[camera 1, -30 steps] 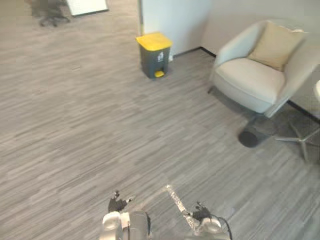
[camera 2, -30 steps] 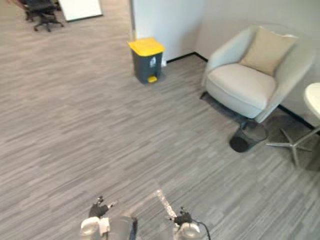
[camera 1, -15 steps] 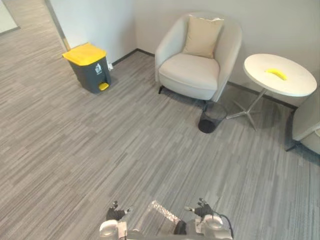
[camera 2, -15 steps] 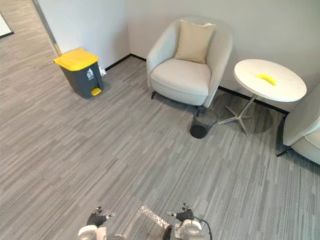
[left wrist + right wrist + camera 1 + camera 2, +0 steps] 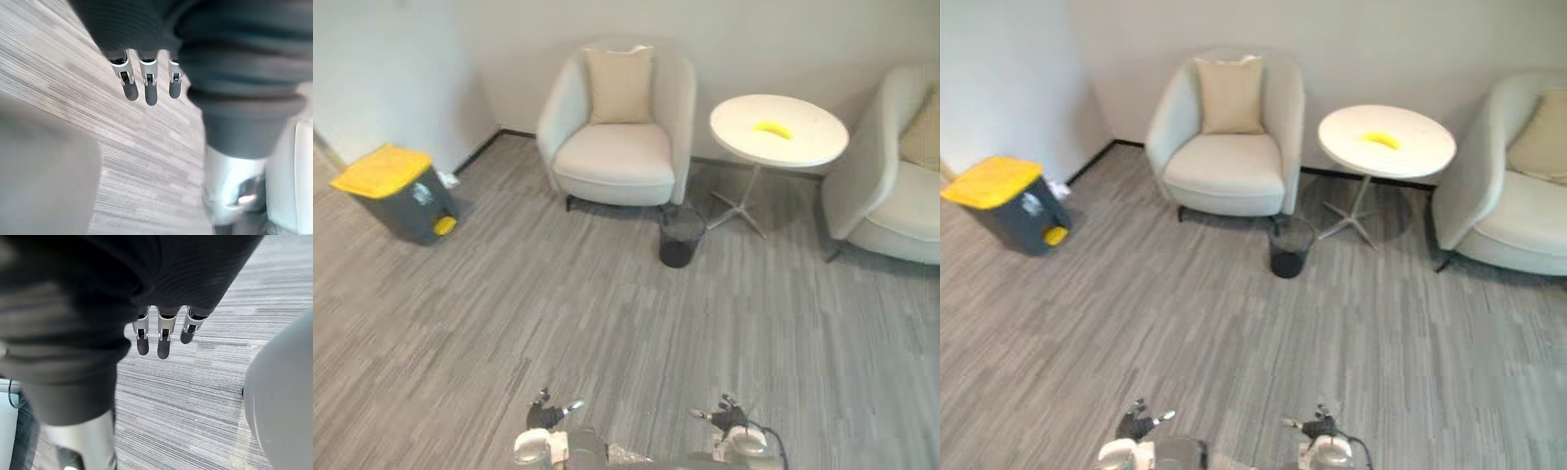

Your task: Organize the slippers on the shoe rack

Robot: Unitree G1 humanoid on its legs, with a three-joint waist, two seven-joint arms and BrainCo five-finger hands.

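Both robot hands hang low and empty: the left robot hand (image 5: 145,90) and the right robot hand (image 5: 164,340) have fingers straight and relaxed over the grey floor (image 5: 607,323). Where the slippers and shoe rack are, I cannot tell. Ahead stand an armchair (image 5: 617,147) and a black mesh wastebasket (image 5: 681,238). If I walk forward to search, I judge I could kick the wastebasket over, since it sits low and right by the armchair's front leg.
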